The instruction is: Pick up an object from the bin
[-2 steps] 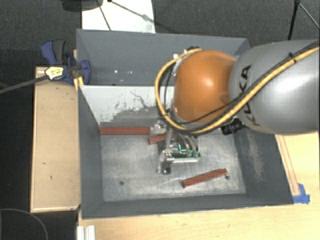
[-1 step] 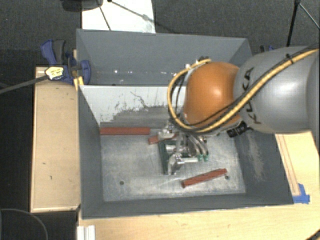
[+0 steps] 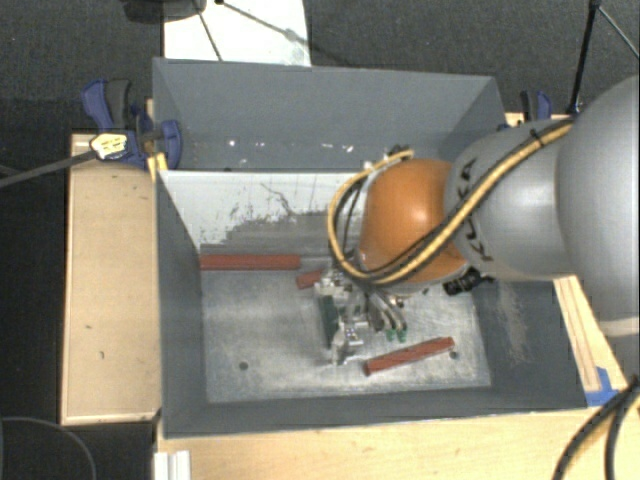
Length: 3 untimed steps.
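My gripper (image 3: 345, 344) hangs low over the middle of the bin floor, under the orange wrist cover. A red-brown flat stick (image 3: 410, 355) lies slanted on the floor just right of the gripper, its left end close to the gripper's tip. A short red-brown piece (image 3: 309, 280) shows at the gripper's upper left, partly hidden by the wrist. I see nothing held in the gripper. A small green bit (image 3: 398, 334) sits just above the slanted stick; I cannot tell whether it is loose.
A longer red-brown stick (image 3: 250, 262) lies flat along the foot of the back wall at the left. The arm and its cables cover the bin's right side. Bare scuffed floor stretches to the left and front.
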Available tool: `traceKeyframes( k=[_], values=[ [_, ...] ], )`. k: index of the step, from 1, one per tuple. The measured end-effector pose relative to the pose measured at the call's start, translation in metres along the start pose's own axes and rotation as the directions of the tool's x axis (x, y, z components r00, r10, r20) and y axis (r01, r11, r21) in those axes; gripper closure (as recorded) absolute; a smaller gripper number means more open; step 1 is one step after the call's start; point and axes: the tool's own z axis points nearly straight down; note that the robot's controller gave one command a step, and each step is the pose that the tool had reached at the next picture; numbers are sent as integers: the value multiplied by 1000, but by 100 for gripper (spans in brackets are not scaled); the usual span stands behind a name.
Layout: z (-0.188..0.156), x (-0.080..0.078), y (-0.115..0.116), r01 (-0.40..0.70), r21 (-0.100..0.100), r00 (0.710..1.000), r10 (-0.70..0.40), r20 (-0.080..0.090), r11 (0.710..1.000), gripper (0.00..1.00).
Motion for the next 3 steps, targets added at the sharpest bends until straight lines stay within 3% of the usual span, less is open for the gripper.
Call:
traceKeyframes(
  k=[1,2,3],
  values=[
    [15,-34,-51,43,-6,999,-42,23,999,100],
    [15,-33,-51,41,-6,999,-41,23,999,100],
    [-125,-53,-55,-3,0,1000,3,-2,1000,100]
  ],
)
